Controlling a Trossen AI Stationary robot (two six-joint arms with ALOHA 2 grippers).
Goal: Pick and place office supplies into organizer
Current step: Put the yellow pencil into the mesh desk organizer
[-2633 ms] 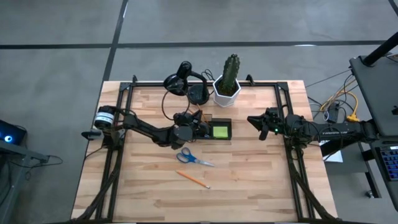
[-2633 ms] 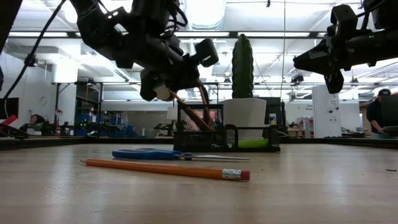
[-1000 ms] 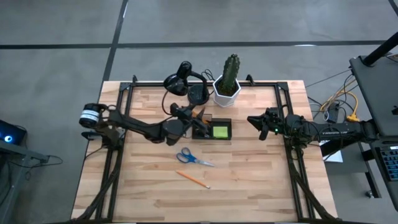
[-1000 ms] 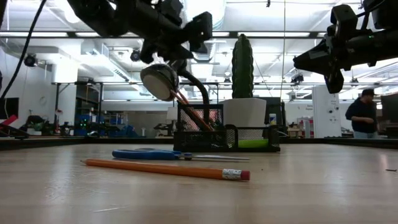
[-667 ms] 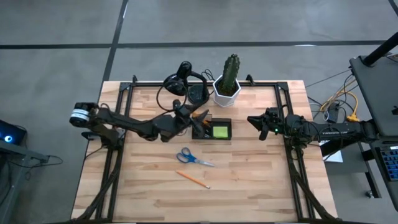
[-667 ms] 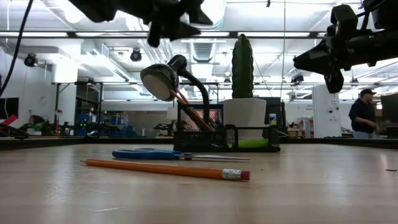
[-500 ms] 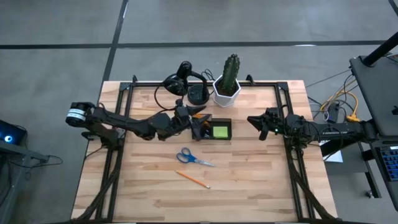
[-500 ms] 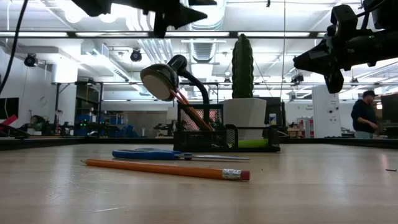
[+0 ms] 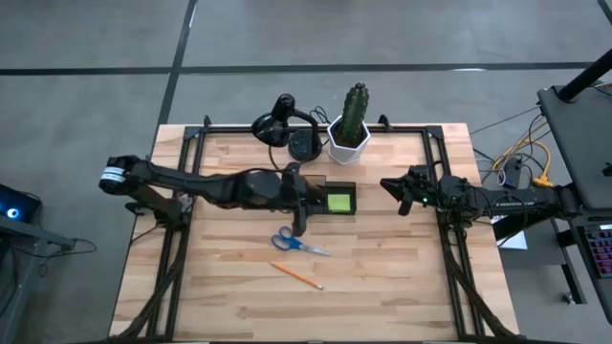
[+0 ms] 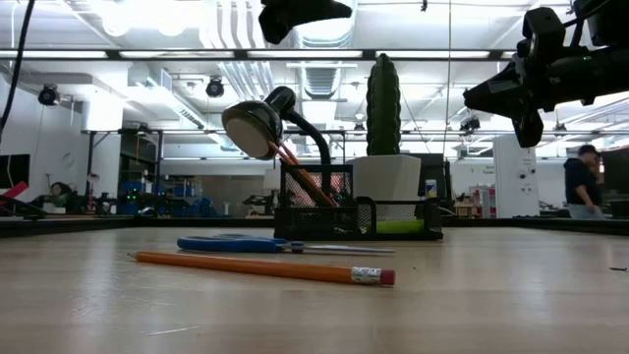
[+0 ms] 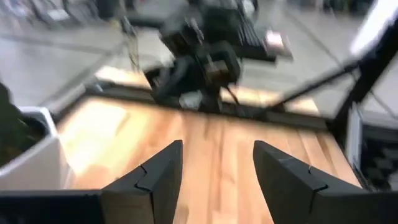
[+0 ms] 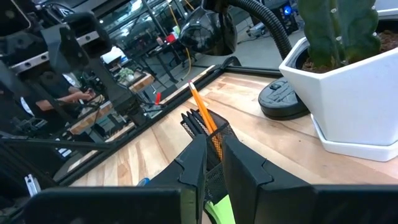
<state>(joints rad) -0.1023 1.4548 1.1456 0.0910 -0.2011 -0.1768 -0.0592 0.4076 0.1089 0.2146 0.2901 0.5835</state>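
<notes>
Organizer: the black mesh organizer (image 9: 327, 199) stands mid-table, just in front of the cactus pot (image 9: 350, 139) and lamp base (image 9: 306, 145). A pencil in cup (image 12: 203, 116) leans in its tall section; the lime sticky-note pad (image 9: 338, 202) lies in a low tray.
Loose supplies: the blue-handled scissors (image 9: 296, 243) and a loose pencil (image 10: 263, 267) lie apart on the wood, nearer the front edge.
Left gripper: the left gripper (image 11: 213, 174) is held high with fingers spread and nothing between them; it seems to be over the organizer's near edge, though the overhead view is cluttered there.
Right gripper: the right gripper (image 12: 212, 163) waits at the right side, fingers pressed nearly together, empty.
Risk: a careless descent toward the scissors could clip the organizer or leaning pencil and tip it.
Risk: flat scissors may slide away under a pinch.
</notes>
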